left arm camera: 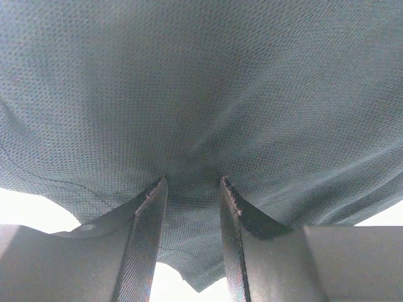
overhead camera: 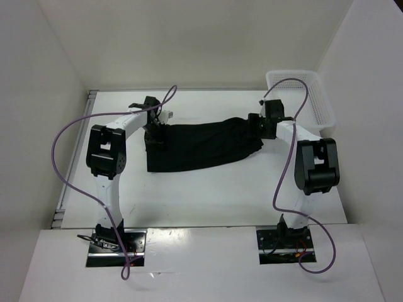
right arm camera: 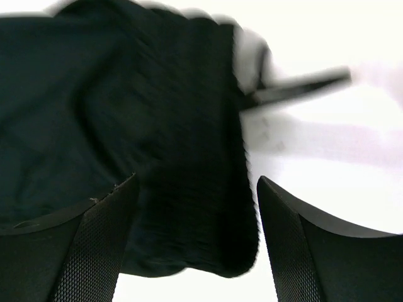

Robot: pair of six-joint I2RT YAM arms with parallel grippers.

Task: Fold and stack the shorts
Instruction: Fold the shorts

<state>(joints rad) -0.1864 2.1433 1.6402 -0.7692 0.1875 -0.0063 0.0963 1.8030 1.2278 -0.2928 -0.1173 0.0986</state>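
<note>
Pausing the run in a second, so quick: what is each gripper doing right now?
Left gripper: part open over the plain black soft fabric shorts.
Right gripper: open, jaws either side of the shorts' edge, gripping nothing.

Shorts [overhead camera: 201,146] on table [overhead camera: 208,195] centre; basket [overhead camera: 315,94] behind, far right
</note>
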